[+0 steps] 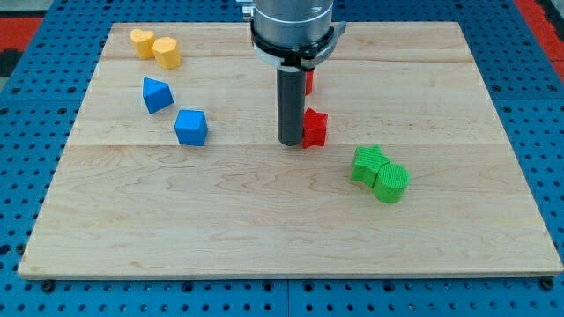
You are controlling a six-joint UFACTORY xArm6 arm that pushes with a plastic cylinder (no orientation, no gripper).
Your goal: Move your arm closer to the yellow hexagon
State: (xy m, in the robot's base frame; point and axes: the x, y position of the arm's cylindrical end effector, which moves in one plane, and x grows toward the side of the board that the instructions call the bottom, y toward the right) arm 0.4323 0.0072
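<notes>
Standing near the middle of the pale wooden desk [264, 229], my tip [290, 143] touches or sits just beside the left face of a red star-shaped block [315, 128]; a second red block [309, 82], shape unclear, peeks out behind the dark rod; this end effector is a bare rod, with nothing to release or clench, so it grasps nothing and can only push.

The yellow hexagon block [167, 52] lies near the view's top-left corner of the desk, touching a yellow heart-like block [142, 41] on its left; it is well apart from my tip, up and to the view's left.

Between the two, roughly, sit a blue angular block [157, 94] and a blue cube [190, 127]; a green star-like block [369, 165] and a green rounded block [391, 183] touch each other at the view's lower right, out of the way.

As I judge it, the approach is hardly begun; nearly the whole travel towards the hexagon is left; a path passing above the blue angular block looks free of obstacles, though a straight diagonal may brush it.
</notes>
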